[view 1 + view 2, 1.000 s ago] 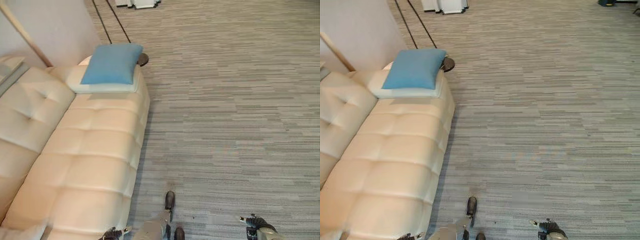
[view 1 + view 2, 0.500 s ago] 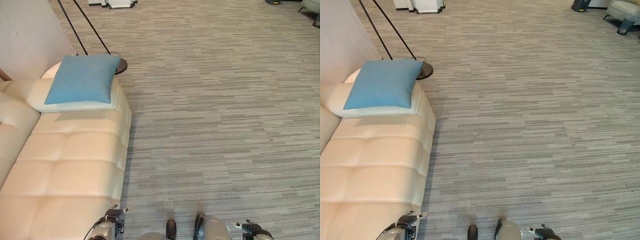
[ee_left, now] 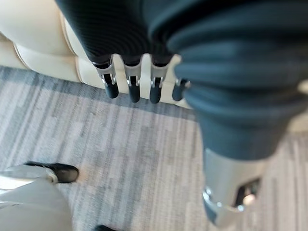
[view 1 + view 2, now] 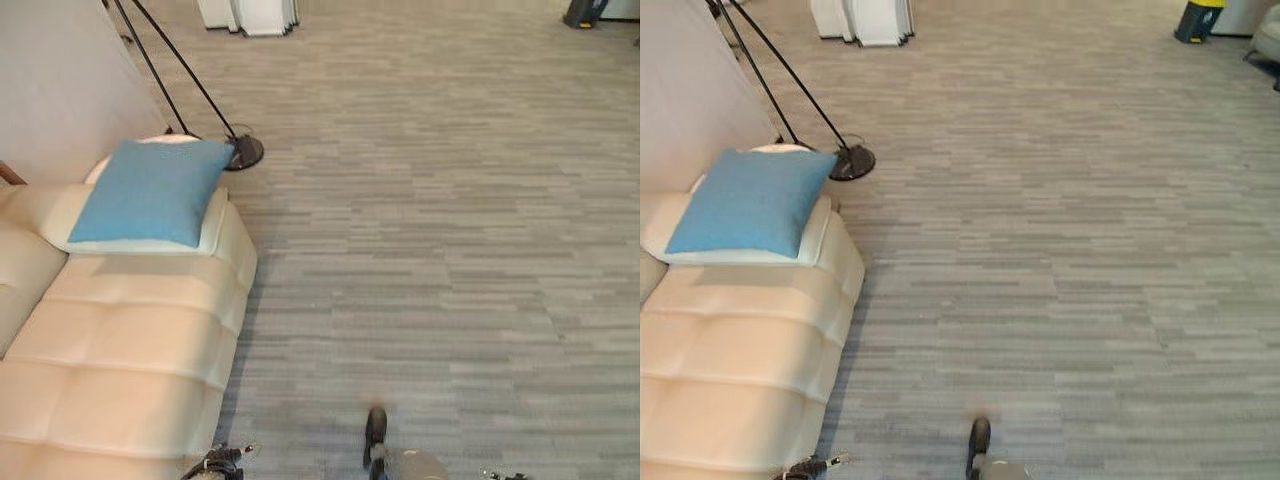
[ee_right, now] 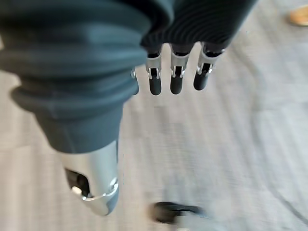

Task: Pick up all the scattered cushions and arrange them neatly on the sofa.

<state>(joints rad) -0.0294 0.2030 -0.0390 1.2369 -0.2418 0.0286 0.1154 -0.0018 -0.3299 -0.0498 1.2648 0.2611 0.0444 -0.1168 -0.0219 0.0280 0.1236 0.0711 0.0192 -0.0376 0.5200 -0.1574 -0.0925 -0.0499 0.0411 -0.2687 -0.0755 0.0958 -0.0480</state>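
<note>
The grey striped carpet (image 4: 450, 250) takes up most of both eye views, and no cushion lies on the stretch of it that shows. Along the robot's left runs the cream tufted sofa (image 4: 130, 350), its seat bare, and at the far end a blue cushion (image 4: 150, 192) lies on top of the cream armrest. Just beyond that end stands a floor lamp, its round dark base (image 4: 245, 152) on the carpet and its thin black poles slanting up past the wall. Farther off are a white stand (image 4: 860, 20) and a yellow-and-dark object (image 4: 1196, 20) near the far edge. The left hand (image 3: 132, 82) hangs beside the sofa's front edge with its fingers straight and slightly apart, holding nothing; the right hand (image 5: 175, 79) hangs over bare carpet, fingers likewise straight, apart and empty. As a judgement, one cushion looks placed, and any others must be found elsewhere in the room, so the work now is searching rather than carrying.
</note>
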